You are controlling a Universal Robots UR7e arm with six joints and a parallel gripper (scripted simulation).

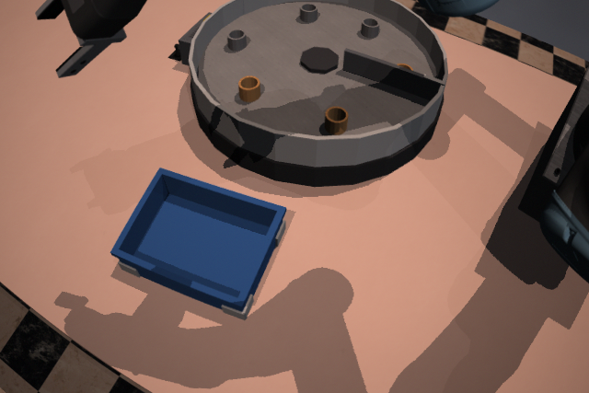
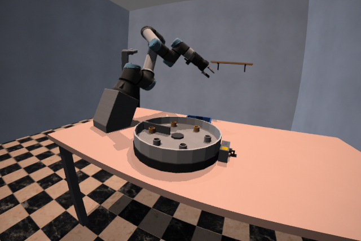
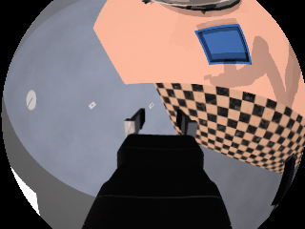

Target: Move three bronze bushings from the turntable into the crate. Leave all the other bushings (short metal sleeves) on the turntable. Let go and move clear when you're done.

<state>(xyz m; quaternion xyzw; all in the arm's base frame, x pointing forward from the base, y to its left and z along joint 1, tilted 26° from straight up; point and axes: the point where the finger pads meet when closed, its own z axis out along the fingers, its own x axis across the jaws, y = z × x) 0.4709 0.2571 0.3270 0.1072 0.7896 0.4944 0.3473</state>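
With the pincer [image 1: 61,39] [image 2: 211,73] [image 3: 160,114] released and empty, high above the desk [image 1: 380,246] [image 2: 277,174] [image 3: 157,52], the first pick seems pending; the turntable [image 1: 316,151] [image 2: 177,155] below it, holding three bronze bushings [image 1: 249,88] [image 2: 196,128], must be approached.

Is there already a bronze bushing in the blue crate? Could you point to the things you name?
No, the blue crate [image 1: 204,236] [image 2: 199,117] [image 3: 223,44] shows a bare inside from above.

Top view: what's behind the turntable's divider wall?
Behind the divider wall, a bronze bushing shows only part of its rim; the wall covers its lower body. Whether anything else small sits hidden there, the top view can't show.
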